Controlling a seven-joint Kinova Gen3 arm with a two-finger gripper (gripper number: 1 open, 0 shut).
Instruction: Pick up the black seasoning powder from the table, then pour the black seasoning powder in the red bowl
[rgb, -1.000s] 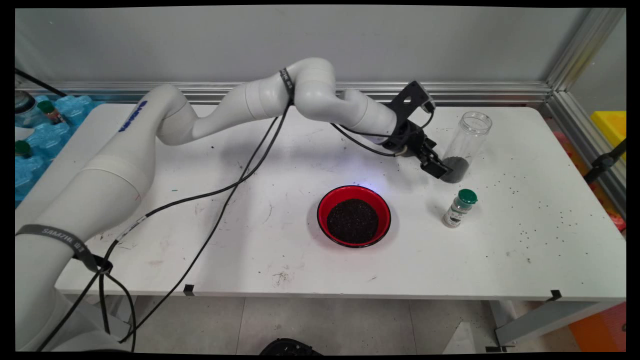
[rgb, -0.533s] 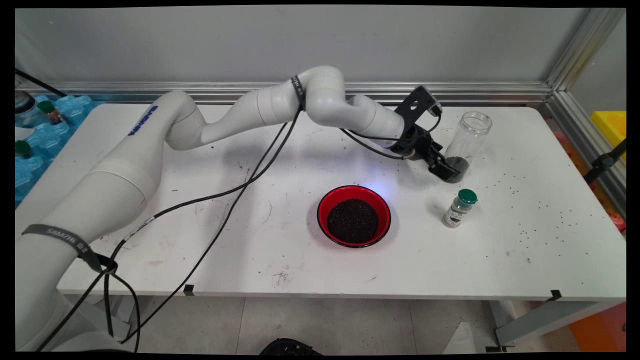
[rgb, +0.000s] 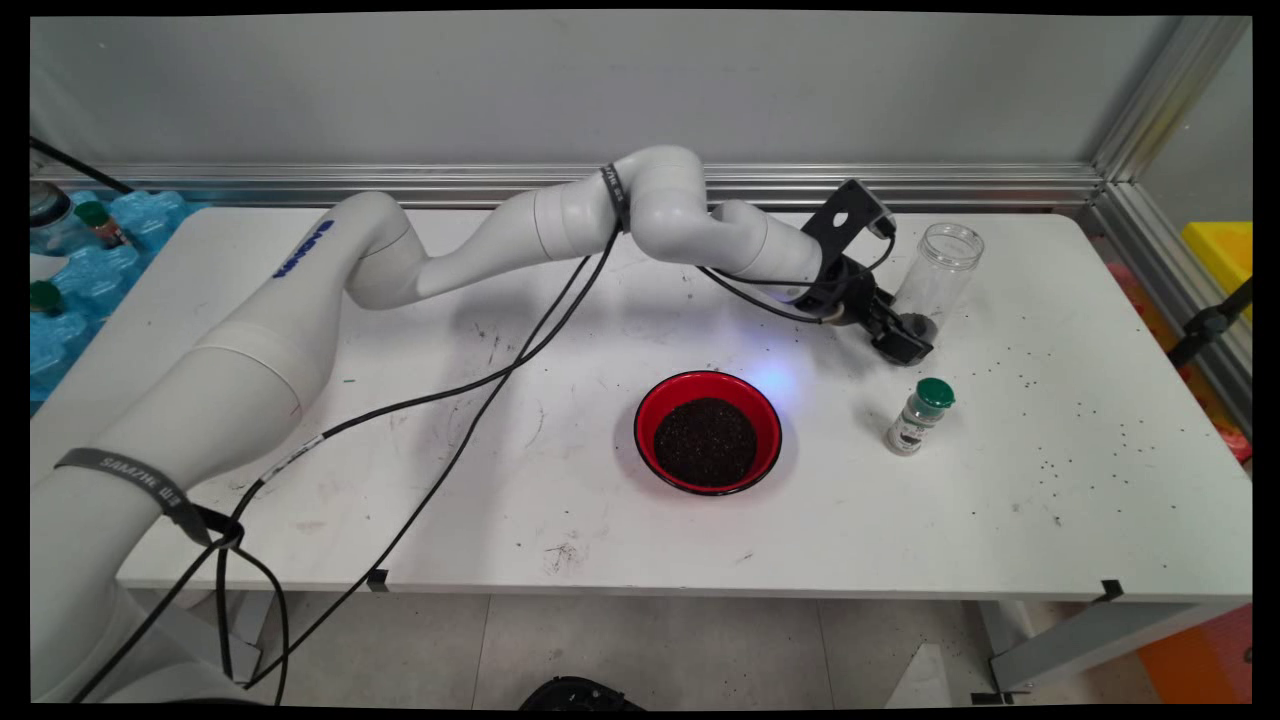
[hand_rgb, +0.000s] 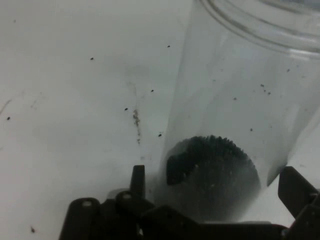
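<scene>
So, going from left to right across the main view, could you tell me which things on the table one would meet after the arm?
Red bowl of dark grains → gripper → green-capped shaker → clear jar. The gripper's open fingers straddle the jar's base.

Clear plastic, black grains and a scuffed white surface

My hand (rgb: 905, 343) is matt black, hard-looking plastic or metal, I cannot tell which, and my arm (rgb: 560, 215) is smooth, slightly glossy white. The jar (rgb: 935, 275) before me looks like clear, shiny plastic, with coarse black grains (hand_rgb: 212, 167) heaped at its bottom. The surface (rgb: 1050, 480) is matt white, scratched and speckled with dark grains. The red bowl (rgb: 708, 431) is glossy and holds the same rough black grains. The little shaker (rgb: 918, 416) is clear, with a smooth green cap. A ribbed bright metal rail (rgb: 1000, 184) runs behind.
</scene>
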